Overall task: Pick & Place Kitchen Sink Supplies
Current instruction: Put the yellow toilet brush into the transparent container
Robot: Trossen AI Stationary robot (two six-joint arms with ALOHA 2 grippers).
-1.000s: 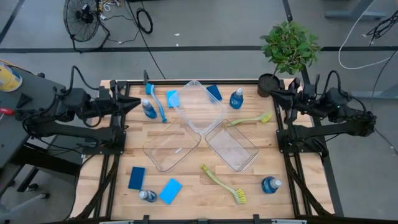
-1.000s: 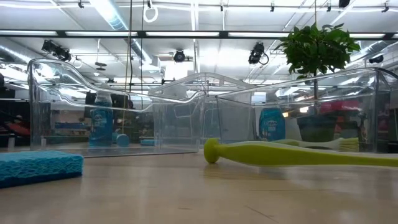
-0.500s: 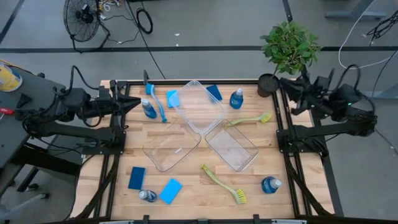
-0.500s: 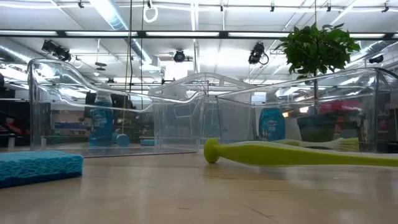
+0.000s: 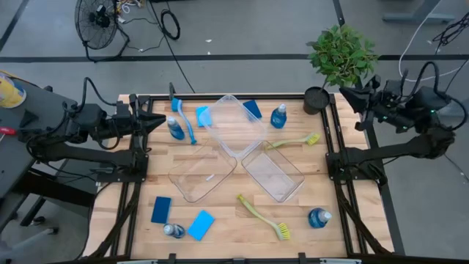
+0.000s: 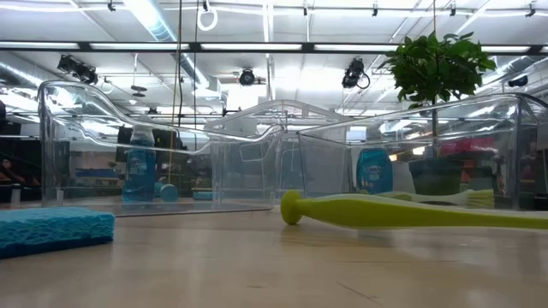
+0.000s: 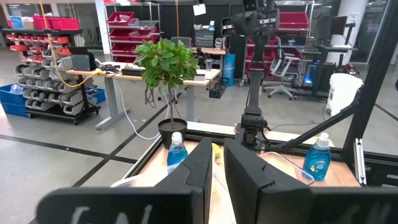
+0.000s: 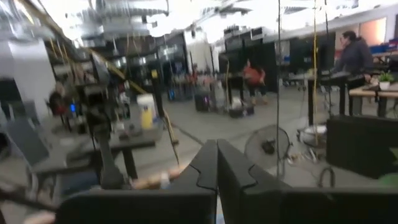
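Supplies lie scattered for sorting around three clear bins [image 5: 236, 125] mid-desk: bottles [image 5: 278, 116], sponges [image 5: 201, 225] and brushes [image 5: 264, 217], none binned. Left pincer [image 5: 163, 122] waits nearly closed, empty, at the left edge; right pincer [image 5: 344, 92], closed and empty, lifts off the right edge.

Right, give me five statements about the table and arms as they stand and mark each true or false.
1. All three clear bins are empty. True.
2. The right gripper holds a bottle. False: it is shut on nothing, raised by the potted plant.
3. A blue dish brush lies beside a bottle. True.
4. Both yellow-green brushes lie inside bins. False: one lies beside a bin, the other on bare wood.
5. The left gripper touches a sponge. False: it holds nothing.
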